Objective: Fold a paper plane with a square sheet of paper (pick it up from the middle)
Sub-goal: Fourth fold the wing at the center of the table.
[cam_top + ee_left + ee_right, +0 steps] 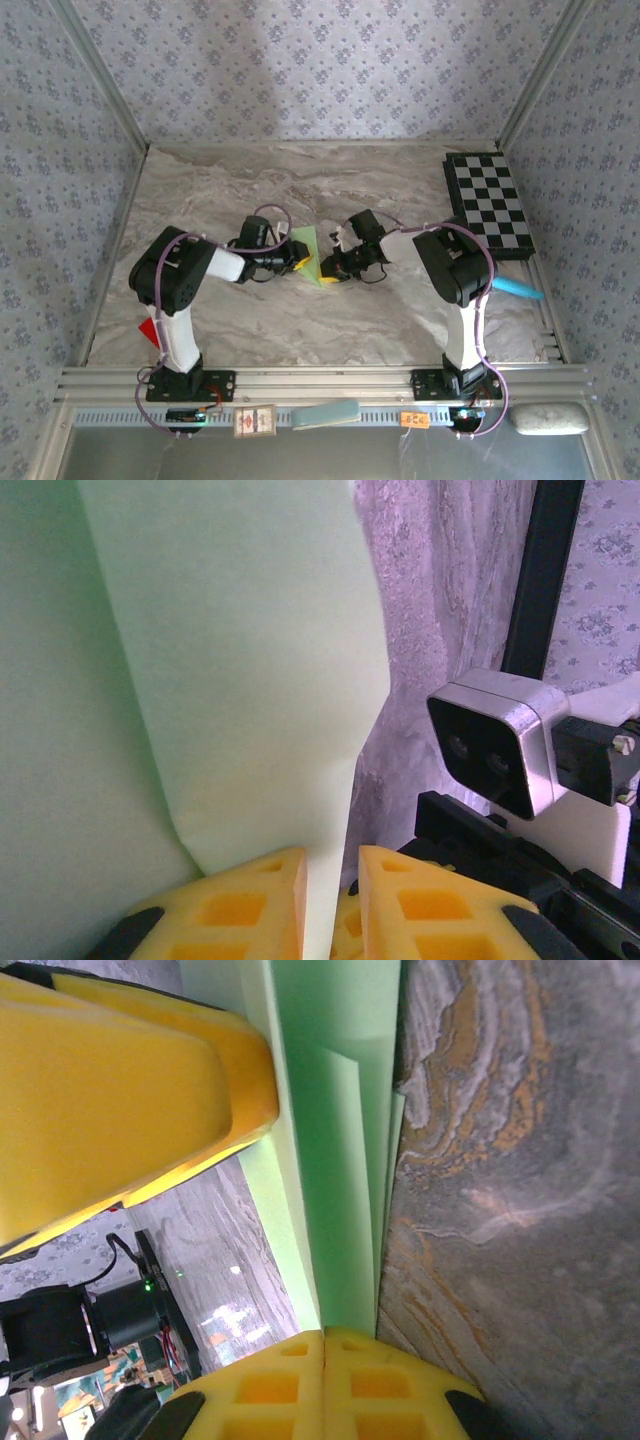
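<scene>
paper plane (305, 255) pinched in right claw (324, 1334), edge between left claw (332, 854) tips

A robot test booth — wallpapered panels (300, 60), marble-print tabletop (300, 335), aluminium rails (320, 378).

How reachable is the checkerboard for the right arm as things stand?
Probably yes, but not freely. Bare table lies between the right gripper and the checkerboard on that arm's side. The gripper is shut on the paper plane, so it would have to let go or carry it along.
</scene>
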Robot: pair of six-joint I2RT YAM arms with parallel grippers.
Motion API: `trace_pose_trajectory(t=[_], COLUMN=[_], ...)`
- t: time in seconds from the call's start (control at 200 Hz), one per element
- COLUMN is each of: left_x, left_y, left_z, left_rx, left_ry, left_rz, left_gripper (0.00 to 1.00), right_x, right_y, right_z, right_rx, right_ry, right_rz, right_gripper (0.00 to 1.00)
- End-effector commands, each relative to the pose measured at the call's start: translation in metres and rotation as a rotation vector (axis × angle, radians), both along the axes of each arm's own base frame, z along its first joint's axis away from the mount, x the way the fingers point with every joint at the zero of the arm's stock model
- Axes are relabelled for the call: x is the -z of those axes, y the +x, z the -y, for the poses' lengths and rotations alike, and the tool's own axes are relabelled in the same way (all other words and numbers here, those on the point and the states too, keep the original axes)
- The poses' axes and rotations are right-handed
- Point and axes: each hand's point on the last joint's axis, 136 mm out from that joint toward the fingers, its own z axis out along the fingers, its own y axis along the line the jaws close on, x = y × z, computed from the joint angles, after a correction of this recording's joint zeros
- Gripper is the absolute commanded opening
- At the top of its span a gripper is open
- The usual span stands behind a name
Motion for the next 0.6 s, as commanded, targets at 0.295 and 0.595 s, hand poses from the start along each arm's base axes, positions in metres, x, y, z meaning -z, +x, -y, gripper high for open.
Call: trace_pose_trajectory(t=[0.295,0.595], left_x=[-0.01,0.002], left_y=[0.0,-0.003], left_z=[-0.028,-0.025], left_rx=[-0.035,-0.024], left_ry=[0.163,0.222], left_rz=[0.035,-0.002], left_gripper=[0.3,0.29], right_x=[0.029,0.025], right_y=[-0.01,-0.004], right_z=[0.024,0.023], right_rx=[-0.084,-0.059], right_ry=[-0.135,-0.107], right_rz=[-0.022,-0.024], right_gripper=[0.03,0.03])
